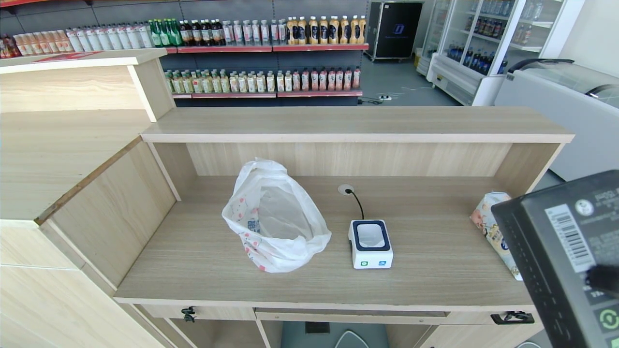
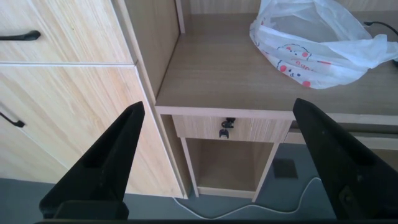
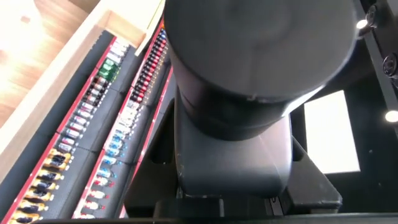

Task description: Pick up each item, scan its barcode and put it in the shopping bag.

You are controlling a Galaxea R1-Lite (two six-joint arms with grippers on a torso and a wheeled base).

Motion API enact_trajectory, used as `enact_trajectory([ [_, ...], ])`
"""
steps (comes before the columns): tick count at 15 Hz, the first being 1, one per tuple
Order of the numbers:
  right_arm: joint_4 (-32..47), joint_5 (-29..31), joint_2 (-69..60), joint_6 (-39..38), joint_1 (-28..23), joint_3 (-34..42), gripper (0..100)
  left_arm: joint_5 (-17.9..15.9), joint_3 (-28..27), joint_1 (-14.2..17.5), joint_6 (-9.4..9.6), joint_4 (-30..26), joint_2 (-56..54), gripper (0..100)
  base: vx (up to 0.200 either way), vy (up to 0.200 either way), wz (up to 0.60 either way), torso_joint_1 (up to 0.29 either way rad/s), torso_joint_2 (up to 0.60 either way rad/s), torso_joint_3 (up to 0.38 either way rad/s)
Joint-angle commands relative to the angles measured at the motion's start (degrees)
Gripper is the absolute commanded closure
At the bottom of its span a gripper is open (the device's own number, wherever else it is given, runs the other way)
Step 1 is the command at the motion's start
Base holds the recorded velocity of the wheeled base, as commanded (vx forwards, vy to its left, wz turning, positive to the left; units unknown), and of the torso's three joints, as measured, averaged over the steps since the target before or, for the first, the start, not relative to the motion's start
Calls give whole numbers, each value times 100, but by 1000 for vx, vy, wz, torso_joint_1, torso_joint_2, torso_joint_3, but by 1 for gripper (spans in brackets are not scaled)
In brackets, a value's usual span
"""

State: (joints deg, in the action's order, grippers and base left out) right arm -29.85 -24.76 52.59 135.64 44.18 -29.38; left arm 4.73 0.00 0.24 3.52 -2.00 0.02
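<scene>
1. Your left end effector is spread wide and holds nothing. It hangs well above table height, off the table's left front corner, facing the drawer.
2. The white shopping bag sits left of centre on the table with its mouth open. You can't see anything inside it.
3. The scanner stands just to the right of the bag, not touching it. Its cable runs back to a hole in the tabletop.
4. The snack packet lies at the table's right end, well apart from the scanner and partly hidden by the black item held up in front of it.
5. The right end effector is partly closed and holds the black item.
6. Bottle shelves line the wall behind.
</scene>
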Motion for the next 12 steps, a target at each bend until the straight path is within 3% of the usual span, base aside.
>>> enact_trajectory([
  [1, 24, -3, 6, -3, -6, -6, 100, 2, 0, 2, -1, -2, -2, 0, 0, 0, 0, 0, 0, 0],
  [4, 147, 33, -100, -398, -384, -33, 100, 2, 0, 2, -1, -2, -2, 0, 0, 0, 0, 0, 0, 0],
  [6, 278, 358, -276, -1567, -955, -77, 100, 2, 0, 2, -1, -2, -2, 0, 0, 0, 0, 0, 0, 0],
  [7, 481, 481, -355, -2271, -1245, -68, 100, 2, 0, 2, -1, -2, 6, 0, 0, 0, 0, 0, 0, 0],
  [10, 1184, 639, -539, -5725, -2449, -147, 100, 2, 0, 2, -1, -2, -2, 0, 0, 0, 0, 0, 0, 0],
  [12, 1210, 973, -548, -7087, -3231, -472, 100, 2, 0, 2, -1, -2, -2, 0, 0, 0, 0, 0, 0, 0],
])
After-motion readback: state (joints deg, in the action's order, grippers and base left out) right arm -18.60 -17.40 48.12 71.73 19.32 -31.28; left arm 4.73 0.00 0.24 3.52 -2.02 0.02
